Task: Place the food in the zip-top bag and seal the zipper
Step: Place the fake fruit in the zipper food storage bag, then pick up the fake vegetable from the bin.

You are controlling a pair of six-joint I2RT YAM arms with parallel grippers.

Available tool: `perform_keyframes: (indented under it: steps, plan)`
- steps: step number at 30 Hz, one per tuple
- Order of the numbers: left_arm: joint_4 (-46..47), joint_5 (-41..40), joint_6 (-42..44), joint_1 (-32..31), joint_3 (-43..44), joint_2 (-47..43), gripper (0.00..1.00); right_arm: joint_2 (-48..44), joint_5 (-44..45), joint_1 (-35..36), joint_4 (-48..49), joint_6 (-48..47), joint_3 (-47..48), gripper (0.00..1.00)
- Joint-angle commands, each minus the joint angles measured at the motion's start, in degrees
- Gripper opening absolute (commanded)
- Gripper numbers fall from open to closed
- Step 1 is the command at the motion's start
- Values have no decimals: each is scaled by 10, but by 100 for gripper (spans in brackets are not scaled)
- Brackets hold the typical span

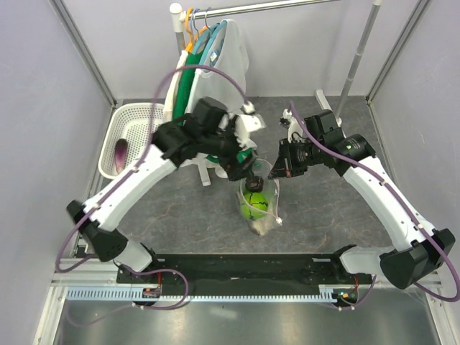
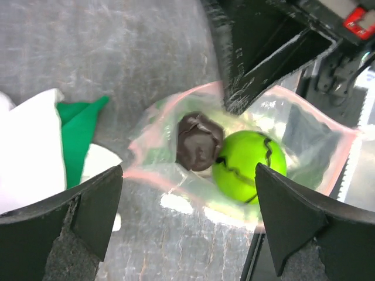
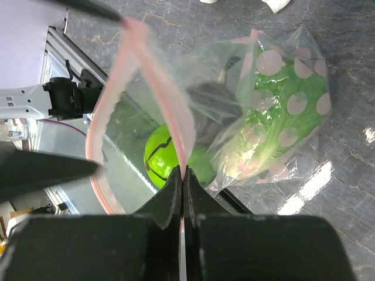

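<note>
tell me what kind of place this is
Likely a robot lab test cell: plain panels on aluminium posts enclose the grey table, with a clothes rack and white laundry basket staged as props.

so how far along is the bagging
Done: the green round fruit, lettuce and a dark item sit inside the zip-top bag. In hand: the right gripper pinches the zipper, holding the mouth open; the left gripper hovers open above. Left: a purple item lies in the basket, and the zipper is unsealed.
</note>
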Motion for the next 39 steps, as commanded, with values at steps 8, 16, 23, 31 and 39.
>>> perform_keyframes:
  steps: [8,16,23,31,39]
  plan:
    - [78,133,-134,331,0,-283,98,-13,37,-2,-1,-8,16,0]
    - [-15,-20,-207,468,-34,-258,98,15,35,-3,6,-5,39,0]
    - [-38,108,-107,681,-42,-107,89,-3,38,-3,7,-6,17,0]
    - [-26,-12,-2,701,62,153,77,-3,40,-4,12,-7,7,0]
    - [-34,-48,43,697,175,312,70,-4,43,-4,15,-9,3,0]
